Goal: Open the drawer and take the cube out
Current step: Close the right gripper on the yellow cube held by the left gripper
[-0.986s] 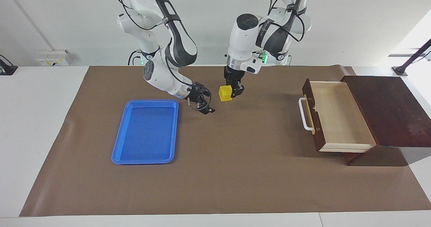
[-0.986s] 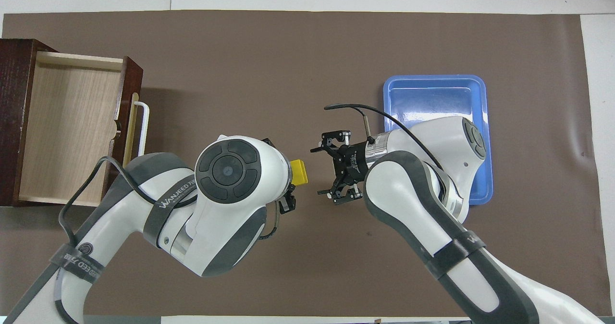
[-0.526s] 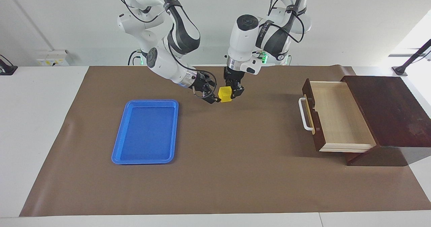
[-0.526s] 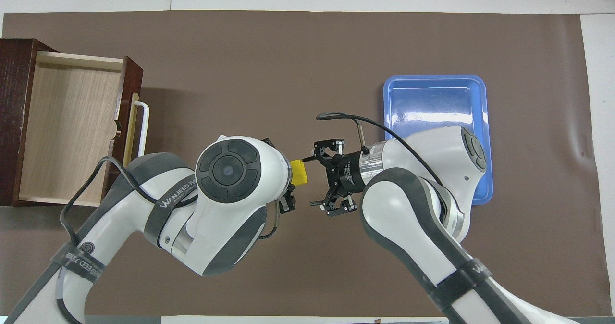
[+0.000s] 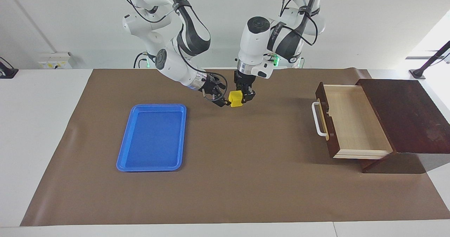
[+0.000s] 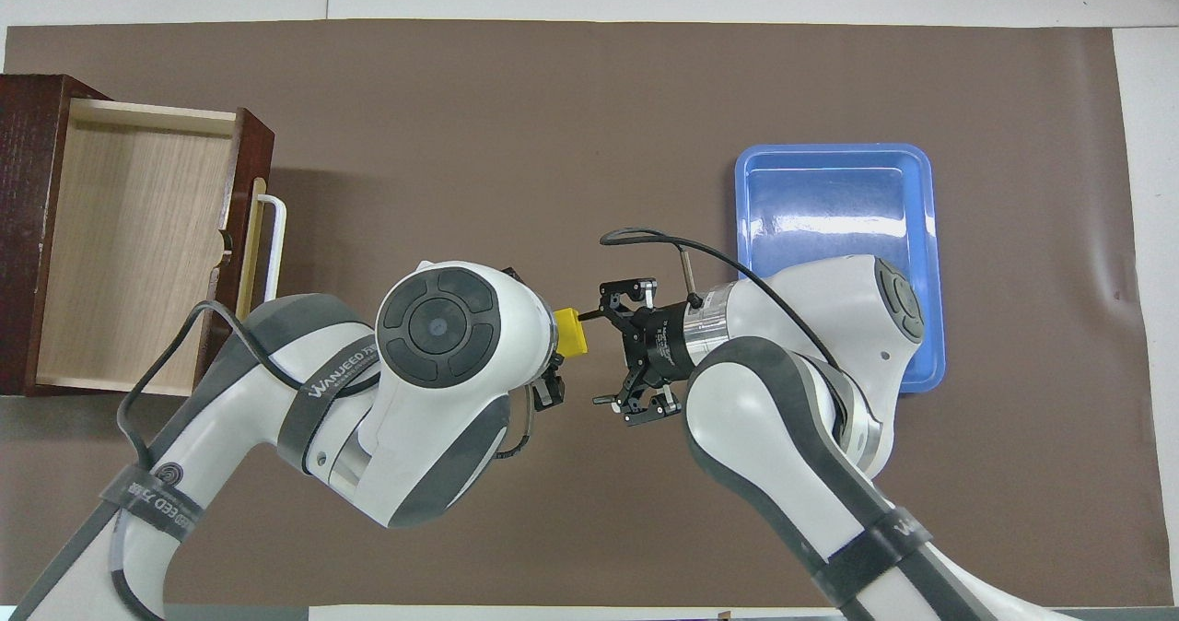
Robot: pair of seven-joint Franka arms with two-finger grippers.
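- The left gripper (image 5: 243,97) points down and its jaws are squeezed on the small bright yellow cube (image 5: 235,98), holding it up in the air over the brown table mat (image 5: 225,180).
- The right gripper (image 5: 218,95) comes in from the side with its jaws spread wide, and one tip is right at the cube's side, touching it or almost.
- From above, the cube (image 6: 572,333) peeks out from under the left arm's big white wrist, and the right gripper (image 6: 615,349) sits just beside it.
- The cube is out of the drawer; it hangs between the two grippers, close to the robots' end of the mat.
- The dark reddish-brown wooden drawer (image 5: 346,121) with the pale inside and white bar handle (image 5: 317,119) is pulled open and looks empty. It is well apart from the cube, toward the left arm's end of the table.
- A flat blue plastic tray (image 5: 153,137) lies empty toward the right arm's end.
- The step looks like a pass of the cube from one gripper to the other.
- Next, I think the right jaws must slide around the cube's free sides and close before the left jaws let go, or the cube could fall.
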